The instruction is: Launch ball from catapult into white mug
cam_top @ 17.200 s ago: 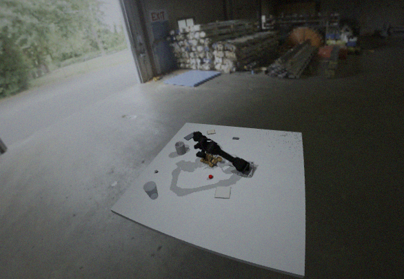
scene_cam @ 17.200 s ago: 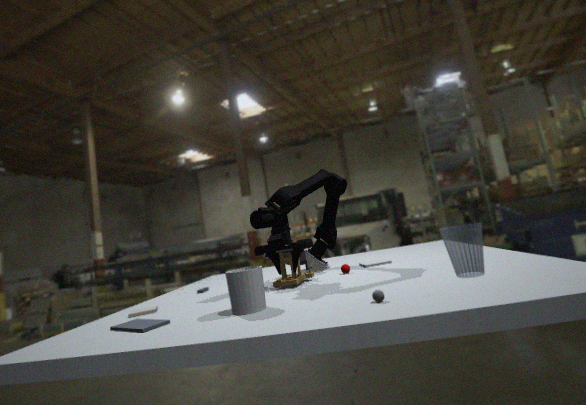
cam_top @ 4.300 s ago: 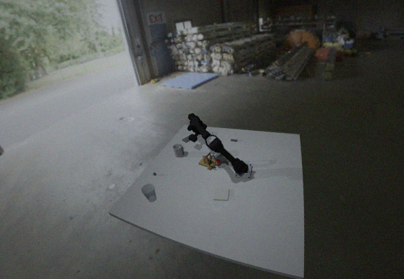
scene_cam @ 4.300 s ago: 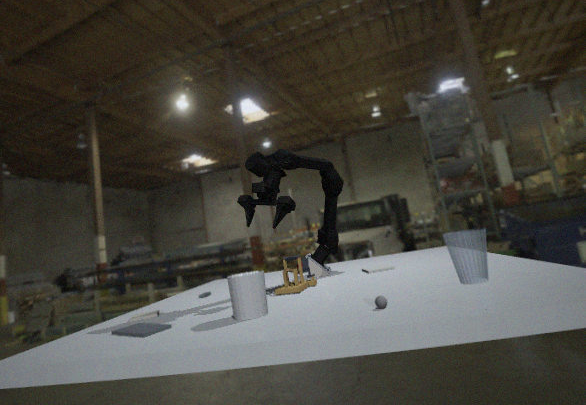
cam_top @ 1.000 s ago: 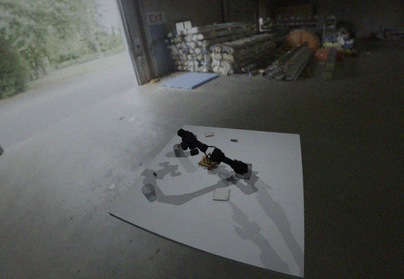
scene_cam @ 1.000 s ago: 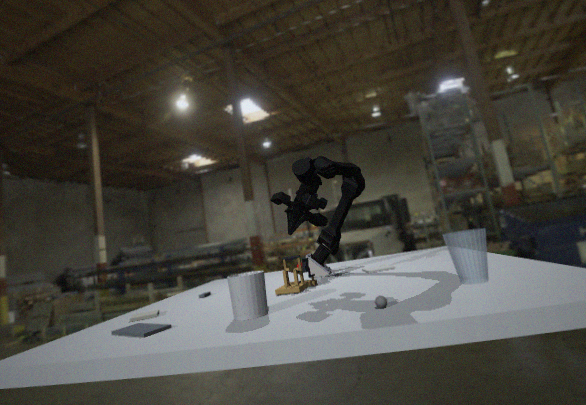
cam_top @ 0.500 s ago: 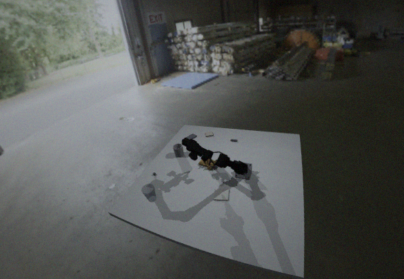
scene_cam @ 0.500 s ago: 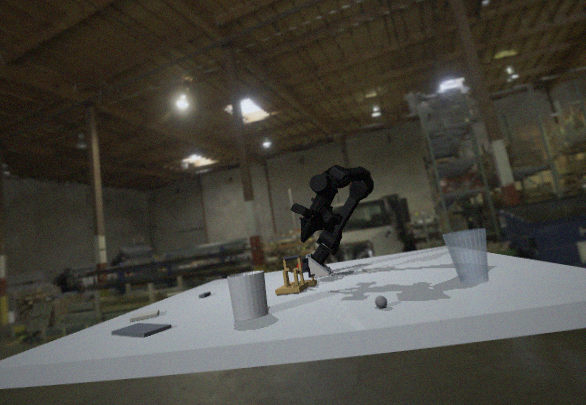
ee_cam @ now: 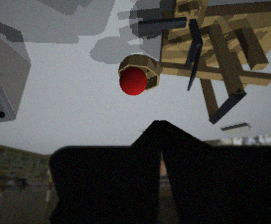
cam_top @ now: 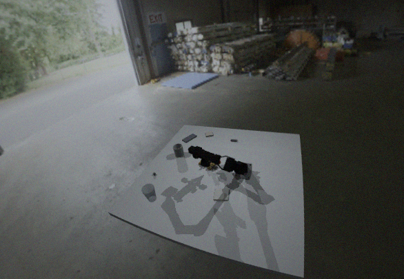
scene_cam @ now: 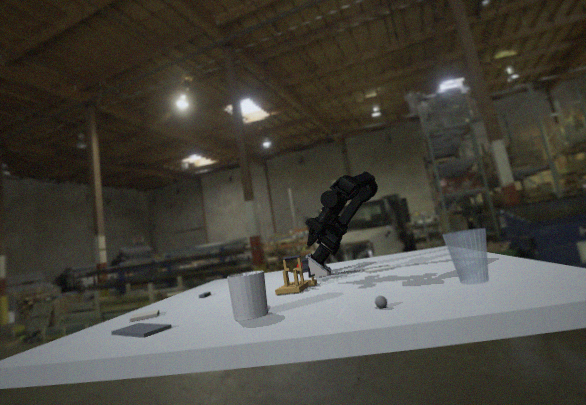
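The red ball sits in the round cup at the end of the catapult's arm. The wooden catapult stands in front of the robot's base, partly hidden under the arm in the top view. The white mug stands upright beyond the catapult, near the table's far side from the base. My gripper is shut and empty. It is above the table near the ball end of the catapult, not touching the ball in the wrist view.
A translucent tumbler and a small grey ball are off to one side. A dark slab, a beige block and a small dark block lie on the mug's other side.
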`<action>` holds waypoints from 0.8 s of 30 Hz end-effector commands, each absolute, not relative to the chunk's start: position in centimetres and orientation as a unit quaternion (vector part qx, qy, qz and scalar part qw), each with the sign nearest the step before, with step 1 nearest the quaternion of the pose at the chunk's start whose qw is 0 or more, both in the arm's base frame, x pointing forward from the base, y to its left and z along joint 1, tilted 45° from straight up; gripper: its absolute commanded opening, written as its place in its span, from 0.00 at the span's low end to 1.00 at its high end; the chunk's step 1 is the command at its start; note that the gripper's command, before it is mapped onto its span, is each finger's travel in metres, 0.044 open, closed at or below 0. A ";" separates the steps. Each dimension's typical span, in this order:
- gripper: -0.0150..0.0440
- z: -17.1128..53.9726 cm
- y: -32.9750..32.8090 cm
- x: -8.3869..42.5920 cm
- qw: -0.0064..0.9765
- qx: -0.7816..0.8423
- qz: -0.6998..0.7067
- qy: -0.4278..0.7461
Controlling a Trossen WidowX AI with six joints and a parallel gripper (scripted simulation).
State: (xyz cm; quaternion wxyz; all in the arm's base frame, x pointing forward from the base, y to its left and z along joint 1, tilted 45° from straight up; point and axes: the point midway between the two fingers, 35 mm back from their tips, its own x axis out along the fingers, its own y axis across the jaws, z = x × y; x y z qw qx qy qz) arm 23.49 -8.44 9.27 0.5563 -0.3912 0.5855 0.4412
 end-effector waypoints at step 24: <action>0.25 6.9 -6.1 23.4 0.537 -0.406 0.456 0.582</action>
